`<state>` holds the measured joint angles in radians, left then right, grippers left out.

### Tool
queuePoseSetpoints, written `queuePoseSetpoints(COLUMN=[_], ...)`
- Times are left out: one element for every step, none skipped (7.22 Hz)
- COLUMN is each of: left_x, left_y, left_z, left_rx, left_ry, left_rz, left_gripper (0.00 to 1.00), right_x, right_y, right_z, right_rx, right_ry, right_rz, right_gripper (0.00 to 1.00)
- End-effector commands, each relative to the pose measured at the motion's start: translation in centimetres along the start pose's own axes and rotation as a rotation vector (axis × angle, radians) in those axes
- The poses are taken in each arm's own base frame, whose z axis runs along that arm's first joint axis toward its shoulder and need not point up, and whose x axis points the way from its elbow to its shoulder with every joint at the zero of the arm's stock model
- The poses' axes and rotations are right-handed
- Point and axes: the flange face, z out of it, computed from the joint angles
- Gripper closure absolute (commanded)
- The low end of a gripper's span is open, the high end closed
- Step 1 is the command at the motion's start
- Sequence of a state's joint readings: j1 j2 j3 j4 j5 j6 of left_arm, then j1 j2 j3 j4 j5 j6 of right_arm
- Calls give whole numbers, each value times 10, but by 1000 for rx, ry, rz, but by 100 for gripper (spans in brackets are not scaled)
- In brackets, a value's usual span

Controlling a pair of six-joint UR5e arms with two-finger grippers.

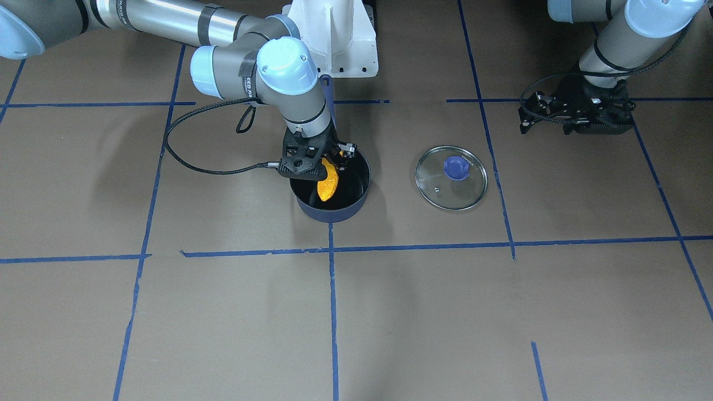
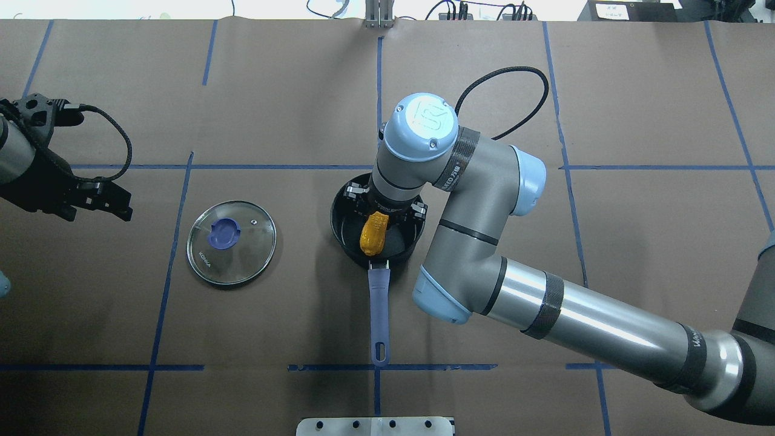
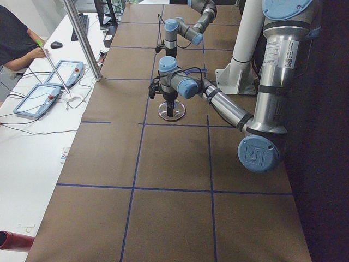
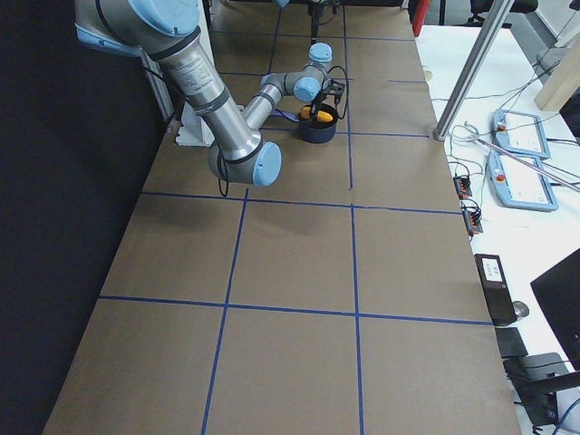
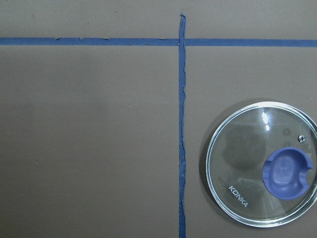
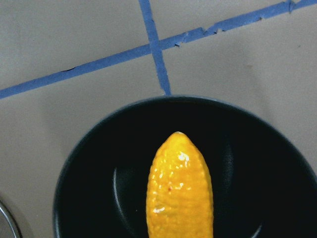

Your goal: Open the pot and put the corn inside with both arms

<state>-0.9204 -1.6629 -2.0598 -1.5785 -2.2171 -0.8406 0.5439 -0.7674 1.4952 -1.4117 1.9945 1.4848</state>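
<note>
The dark navy pot (image 2: 340,239) stands open at the table's middle, its periwinkle handle (image 2: 379,303) pointing toward the robot. My right gripper (image 1: 318,167) reaches down into the pot and is opening at the upper end of the yellow-orange corn (image 2: 373,233). The corn is tilted inside the pot, and the right wrist view shows its tip (image 6: 179,173) over the black inside (image 6: 99,188). My left gripper (image 2: 106,203) is open and empty, apart from the pot, above the table to the left of the lid.
The round glass lid (image 2: 242,257) with a blue knob lies flat on the table left of the pot; it also shows in the left wrist view (image 5: 247,148). Blue tape lines (image 2: 272,166) cross the brown table. The white robot base (image 1: 340,33) stands behind the pot.
</note>
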Motion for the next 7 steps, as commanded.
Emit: queuePoseSetpoints(left_x=[-12,-26,-56,-97,-139,-182,-240], left_y=[3,6,5,5,5,-1,-13], left_z=[5,7,1,-6,-19,-33,-44], left_rx=[-7,-12,-11,-7,2,17,16], left_ry=[-18,-30,-47,-76,-101,-127,-135], left_rz=[0,21,71,136,197,242,279], left_gripper=[0,0,0,0,0,0,0], right_x=[21,87,149,214,284,361,437], right_y=[-11,-13,-29,-63,-94,-119,-134], right_z=[-28,-56,-93,-130,-153,-173,-190], right_rx=[0,-7,-1,-15,-19,-13,-11], right_ry=[-33,-48,-60,-62,-45,-20,0], right_rz=[9,13,13,-12,-58,-143,-218], right_gripper=[0,0,0,0,0,0,0])
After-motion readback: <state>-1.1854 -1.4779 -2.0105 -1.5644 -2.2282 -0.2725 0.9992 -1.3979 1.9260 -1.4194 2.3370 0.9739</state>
